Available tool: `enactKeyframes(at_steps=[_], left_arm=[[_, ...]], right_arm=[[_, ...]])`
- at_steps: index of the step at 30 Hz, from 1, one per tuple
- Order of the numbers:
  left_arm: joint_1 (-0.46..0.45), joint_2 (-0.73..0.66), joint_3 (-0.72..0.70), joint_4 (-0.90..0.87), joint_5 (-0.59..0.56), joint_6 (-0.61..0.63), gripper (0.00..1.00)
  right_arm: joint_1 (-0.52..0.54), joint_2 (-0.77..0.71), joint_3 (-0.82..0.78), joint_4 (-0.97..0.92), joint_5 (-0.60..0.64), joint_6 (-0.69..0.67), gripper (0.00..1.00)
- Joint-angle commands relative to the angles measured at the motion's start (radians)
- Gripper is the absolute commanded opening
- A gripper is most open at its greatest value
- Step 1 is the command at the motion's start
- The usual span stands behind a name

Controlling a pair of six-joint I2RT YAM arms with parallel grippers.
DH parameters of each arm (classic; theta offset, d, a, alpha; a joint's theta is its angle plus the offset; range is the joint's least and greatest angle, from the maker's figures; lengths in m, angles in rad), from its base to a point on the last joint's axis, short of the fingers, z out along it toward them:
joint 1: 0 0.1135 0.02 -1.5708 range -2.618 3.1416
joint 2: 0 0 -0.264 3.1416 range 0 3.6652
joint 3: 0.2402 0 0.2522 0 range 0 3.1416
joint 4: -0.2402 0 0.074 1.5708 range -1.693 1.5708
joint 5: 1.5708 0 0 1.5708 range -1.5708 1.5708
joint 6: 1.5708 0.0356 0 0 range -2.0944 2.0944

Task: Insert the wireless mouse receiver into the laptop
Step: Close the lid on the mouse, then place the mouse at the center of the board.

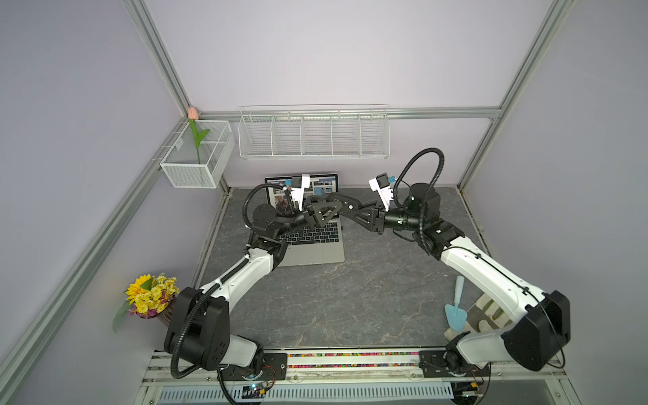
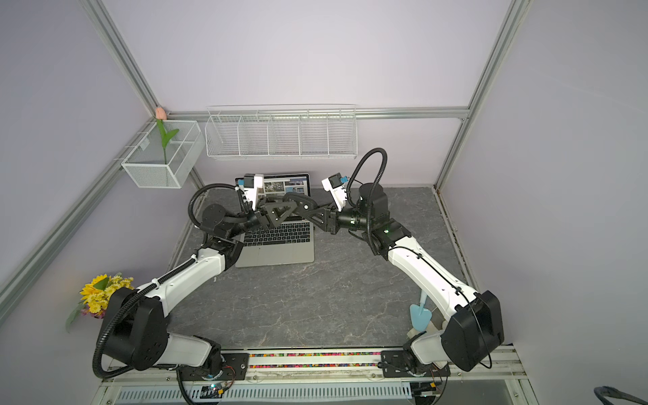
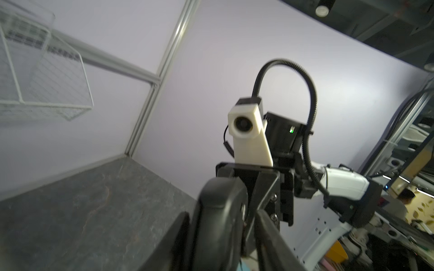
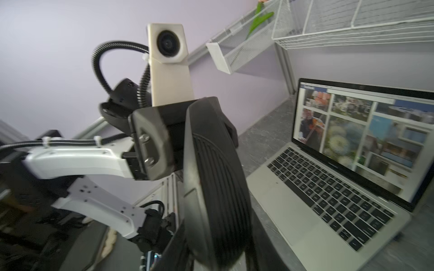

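So, watching from the side of the rig: both arms reach in from the front and meet nose to nose above the back rows of keys on the laptop [image 1: 315, 254]. It sits open toward the back left of the grey marbled counter [image 1: 350, 301], lid up near the rear wall, screen showing a grid of photos. Between the arms hangs the black mouse [image 4: 211, 169], a flat oval thing with a ribbed face, turned on edge and up in the air, clear of the laptop. The right pincer [image 4: 217, 223] has it: in that arm's wrist view the two fingers sit tight on either side of the mouse's near end, jaws partly apart and pressed onto it as far as I can see. The left pincer [image 3: 223, 218] comes at the other end with its jaws about half open. The mouse sits between them, with a sliver of gap on at least one side, so it looks loose around it rather than clamped. As for the wireless mouse receiver, honestly I can't pick it out in any view, so I can't say where it is. Round the edges there's a white wire rack [image 1: 314, 140] on the back wall, a mesh box [image 1: 196, 171] with a tulip [image 1: 192, 113] in the left corner, yellow flowers [image 1: 150, 292] front left and a blue trowel [image 1: 456, 312] beside the right arm.
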Motion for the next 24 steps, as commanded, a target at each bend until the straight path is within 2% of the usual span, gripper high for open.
enactKeyframes(at_steps=[1,3,6,9,12,14,17,21,23,24], left_arm=[[0.055,-0.044,0.018,-0.285,-0.016,0.122,0.99],[0.145,-0.113,-0.019,-0.37,-0.136,0.141,0.99],[0.237,-0.224,-0.049,-0.585,-0.392,0.215,0.99],[0.246,-0.325,-0.077,-0.769,-0.718,0.31,0.99],[0.246,-0.394,-0.119,-0.861,-0.977,0.324,0.99],[0.252,-0.422,-0.138,-0.92,-1.108,0.317,0.99],[0.279,-0.45,-0.177,-0.964,-1.187,0.296,0.99],[0.329,-0.478,-0.234,-0.966,-1.176,0.256,0.99],[0.346,-0.485,-0.251,-0.968,-1.177,0.244,0.99],[0.354,-0.484,-0.259,-0.969,-1.18,0.236,0.99]], right_arm=[[0.03,-0.032,0.049,-0.343,0.444,-0.272,0.08],[0.041,-0.009,0.037,-0.476,0.673,-0.383,0.07],[0.049,0.035,-0.016,-0.537,0.889,-0.483,0.07],[0.059,0.106,-0.053,-0.528,1.031,-0.559,0.07],[0.084,0.213,-0.057,-0.496,1.18,-0.634,0.07],[0.102,0.288,-0.06,-0.453,1.245,-0.695,0.07],[0.127,0.395,-0.058,-0.382,1.325,-0.781,0.07],[0.151,0.494,-0.035,-0.337,1.39,-0.868,0.07],[0.156,0.52,-0.032,-0.327,1.404,-0.886,0.11],[0.158,0.529,-0.036,-0.319,1.409,-0.894,0.17]])
